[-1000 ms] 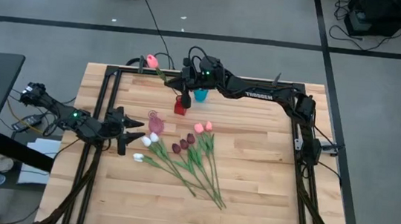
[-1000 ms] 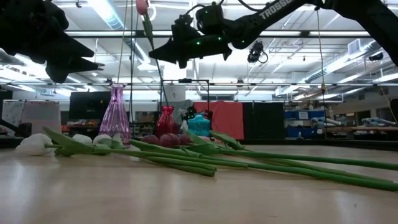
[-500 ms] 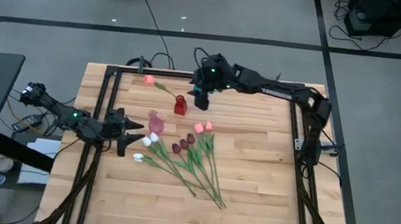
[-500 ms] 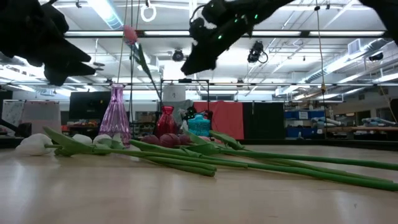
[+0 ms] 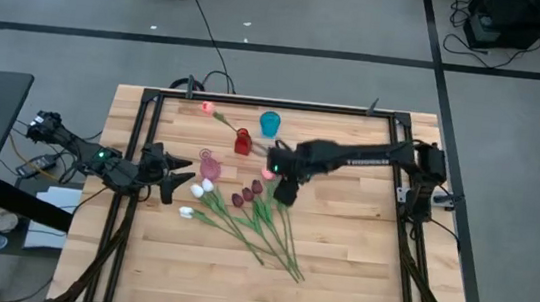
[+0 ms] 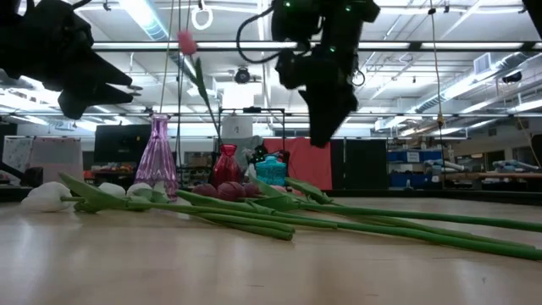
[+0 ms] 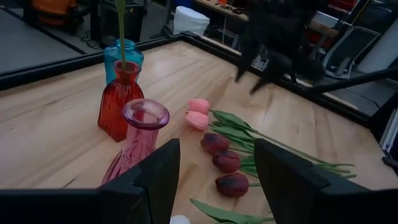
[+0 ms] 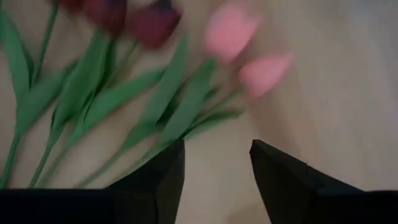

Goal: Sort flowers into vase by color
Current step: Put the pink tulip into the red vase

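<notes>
High view: right end effector (image 5: 284,192) hovers over the pink tulips (image 5: 274,172), fingers parted, empty. Left end effector (image 5: 180,175), at nine o'clock on the counter (image 5: 339,259), likewise gapes empty beside the pink vase (image 5: 210,166).

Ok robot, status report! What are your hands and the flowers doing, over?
Right gripper open above loose tulips. Left gripper open beside pink vase. One pink tulip in red vase. Path clear.
</notes>
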Robot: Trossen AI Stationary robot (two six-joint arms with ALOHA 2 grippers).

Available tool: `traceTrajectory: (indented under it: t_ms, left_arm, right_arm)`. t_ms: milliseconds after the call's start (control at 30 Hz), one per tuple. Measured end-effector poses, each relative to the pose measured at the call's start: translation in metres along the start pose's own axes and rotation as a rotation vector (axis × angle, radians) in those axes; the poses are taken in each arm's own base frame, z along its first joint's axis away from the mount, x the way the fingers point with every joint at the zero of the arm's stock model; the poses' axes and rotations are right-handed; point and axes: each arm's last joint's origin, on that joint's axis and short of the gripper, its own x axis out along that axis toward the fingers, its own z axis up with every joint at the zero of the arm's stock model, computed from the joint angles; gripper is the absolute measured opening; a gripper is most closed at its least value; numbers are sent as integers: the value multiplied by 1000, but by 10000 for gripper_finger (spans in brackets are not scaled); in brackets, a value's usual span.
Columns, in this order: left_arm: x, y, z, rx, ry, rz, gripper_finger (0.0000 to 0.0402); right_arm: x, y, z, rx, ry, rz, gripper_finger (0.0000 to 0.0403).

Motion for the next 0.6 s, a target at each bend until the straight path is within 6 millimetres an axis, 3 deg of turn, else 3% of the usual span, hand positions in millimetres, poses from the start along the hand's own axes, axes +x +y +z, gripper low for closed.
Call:
traceTrajectory:
  t_ms: [267, 600]
  left_arm:
    - [0, 0, 0, -3, -3, 3, 211]
    - [0, 0, 0, -3, -3, 3, 211]
  right_arm:
    - [36, 8, -25, 142, 40, 53, 155]
    - [35, 40, -44, 215, 19, 15, 148]
